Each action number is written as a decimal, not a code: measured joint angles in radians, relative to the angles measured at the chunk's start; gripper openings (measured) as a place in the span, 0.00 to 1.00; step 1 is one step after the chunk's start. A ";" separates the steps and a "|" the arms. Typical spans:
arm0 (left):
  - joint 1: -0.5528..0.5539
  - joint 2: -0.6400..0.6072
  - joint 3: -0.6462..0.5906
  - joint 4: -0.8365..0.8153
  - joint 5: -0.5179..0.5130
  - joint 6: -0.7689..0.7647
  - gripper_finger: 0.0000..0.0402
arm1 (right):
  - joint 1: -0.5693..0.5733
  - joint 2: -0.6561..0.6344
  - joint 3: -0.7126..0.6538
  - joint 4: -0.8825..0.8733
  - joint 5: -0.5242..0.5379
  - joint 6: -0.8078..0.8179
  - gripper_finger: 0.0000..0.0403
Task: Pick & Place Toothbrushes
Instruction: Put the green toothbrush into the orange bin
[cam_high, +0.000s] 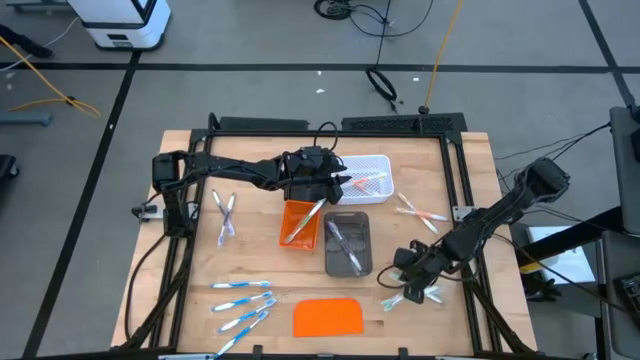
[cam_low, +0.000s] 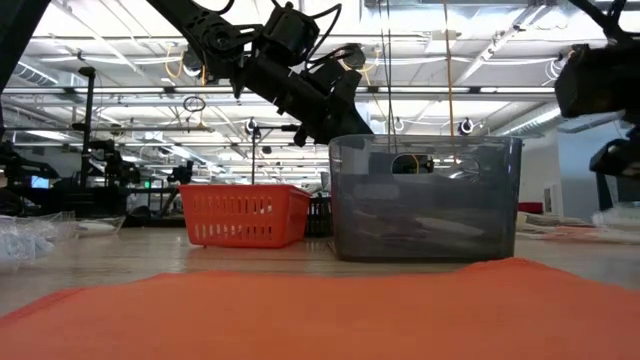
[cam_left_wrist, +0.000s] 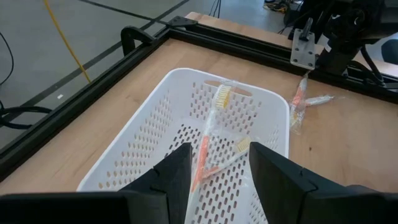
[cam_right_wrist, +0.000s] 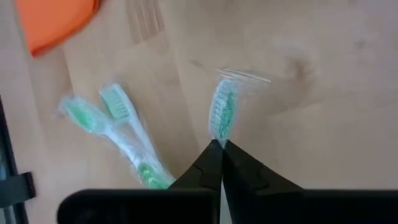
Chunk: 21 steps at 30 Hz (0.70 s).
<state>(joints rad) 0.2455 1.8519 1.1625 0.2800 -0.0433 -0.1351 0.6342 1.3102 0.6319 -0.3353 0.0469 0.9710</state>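
Observation:
My right gripper (cam_right_wrist: 221, 149) is shut on a green toothbrush (cam_right_wrist: 222, 115) in a clear wrapper, near the table's right front (cam_high: 410, 282). Two more green toothbrushes (cam_right_wrist: 121, 134) lie flat on the wood beside it. My left gripper (cam_left_wrist: 217, 174) hovers open over the white basket (cam_high: 362, 178), which holds orange-pink toothbrushes (cam_left_wrist: 208, 146). Blue toothbrushes (cam_high: 243, 303) lie at the front left, pale grey ones (cam_high: 226, 215) at the left, and pink ones (cam_high: 420, 213) at the right. My right gripper pinches the green toothbrush between its two fingertips (cam_right_wrist: 211, 158), just below the bristle head (cam_right_wrist: 222, 127). The fingers come slanting down from above, roughly along the brush. The head sticks out beyond the fingertips; the handle is hidden by the gripper. Whether it is clear of the table I cannot tell.
An orange tray (cam_high: 300, 222) and a grey tray (cam_high: 347, 243) stand mid-table, each with toothbrushes inside. A flat orange slab (cam_high: 328, 317) lies at the front. A black frame (cam_high: 455, 170) borders the wooden table.

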 joint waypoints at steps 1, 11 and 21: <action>0.000 0.000 0.000 0.000 0.000 -0.001 0.41 | 0.000 -0.018 0.000 -0.021 0.017 0.000 0.00; 0.000 0.000 0.000 0.001 0.000 -0.004 0.41 | 0.000 -0.200 0.000 -0.104 0.232 -0.031 0.00; 0.000 0.000 0.000 0.001 0.000 -0.004 0.41 | 0.000 -0.328 0.000 -0.102 0.470 -0.163 0.00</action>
<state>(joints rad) 0.2455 1.8519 1.1625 0.2810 -0.0433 -0.1390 0.6342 0.9820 0.6315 -0.4370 0.5170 0.8079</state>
